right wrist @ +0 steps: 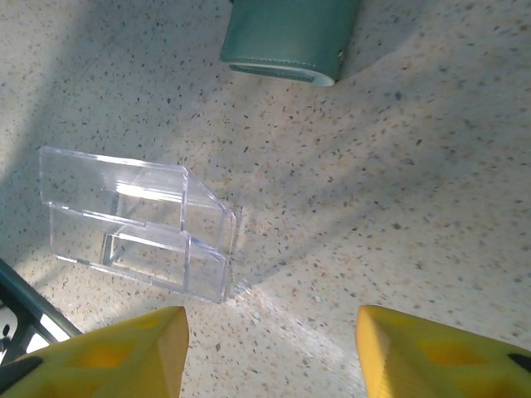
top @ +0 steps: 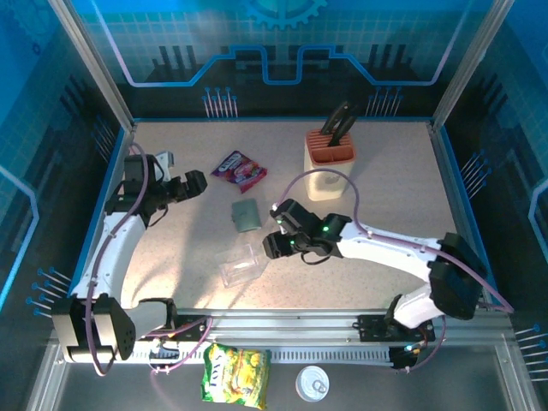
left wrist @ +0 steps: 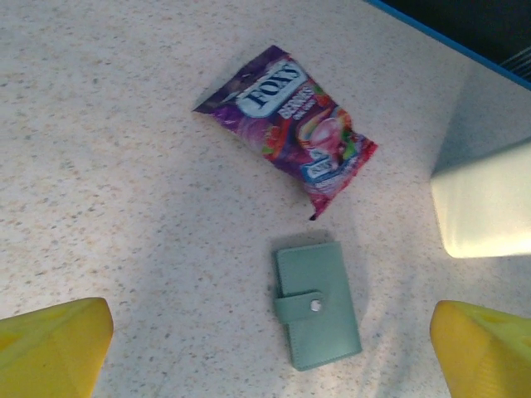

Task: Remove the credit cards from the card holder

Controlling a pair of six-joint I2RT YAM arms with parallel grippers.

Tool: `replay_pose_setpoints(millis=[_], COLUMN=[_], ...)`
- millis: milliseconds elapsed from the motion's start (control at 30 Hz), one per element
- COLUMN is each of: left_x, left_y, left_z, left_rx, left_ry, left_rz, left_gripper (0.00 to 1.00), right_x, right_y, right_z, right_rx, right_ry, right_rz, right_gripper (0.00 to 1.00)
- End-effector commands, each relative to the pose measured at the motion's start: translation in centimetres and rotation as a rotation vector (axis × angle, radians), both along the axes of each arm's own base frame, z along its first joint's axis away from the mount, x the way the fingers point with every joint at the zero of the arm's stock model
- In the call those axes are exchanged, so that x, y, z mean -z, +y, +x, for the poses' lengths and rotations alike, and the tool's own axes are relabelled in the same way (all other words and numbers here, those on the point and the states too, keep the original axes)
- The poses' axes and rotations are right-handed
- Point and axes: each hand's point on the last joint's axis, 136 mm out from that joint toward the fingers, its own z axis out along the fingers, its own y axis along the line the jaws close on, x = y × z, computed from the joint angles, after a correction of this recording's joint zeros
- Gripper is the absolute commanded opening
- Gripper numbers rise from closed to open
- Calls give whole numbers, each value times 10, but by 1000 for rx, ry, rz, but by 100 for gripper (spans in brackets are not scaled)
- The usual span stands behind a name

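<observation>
Plainly this is the approach step. Left gripper (top: pixel 195 182), at 10 o'clock from the holder (top: pixel 247 214), gapes wide and empty. Right gripper (top: pixel 274 229), at its 4 o'clock, stands part open over bare table, gripping nothing. Box (top: pixel 240 265) sits at its 6 o'clock. Holder lies snapped shut mid-table; the next move should pin it and lift the strap. Cards are hidden inside.

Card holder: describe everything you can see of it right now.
The card holder is a small grey-green rectangular wallet, leather-like, with stitched edges. It is folded shut, its strap fastened by a silver stud, so its inside is hidden. It lies flat on the speckled table, between the purple snack packet and the clear box, touching neither.
</observation>
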Motion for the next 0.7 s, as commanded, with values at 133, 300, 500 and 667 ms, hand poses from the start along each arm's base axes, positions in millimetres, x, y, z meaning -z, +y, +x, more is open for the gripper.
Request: replay_pose_setpoints(millis=[133,300,500,667], left_x=[20,21,20,21], left_y=[11,17,22,22], left_z=[-14,-13,-14,-12], left_rx=[-63,-92,-118,-119], left_ry=[63,63,59,58], left_rz=[0,23,41,36], left_gripper=[99,99,99,99], right_x=[4,8,13,16], right_y=[39,59,72,75], right_z=[-7,-7,-4,-1], right_rx=[-48,-61,-76,-84], right_ry=[45,50,59,57], right_rz=[-51,-75,-96,-116], right_gripper=[46,37,32,29])
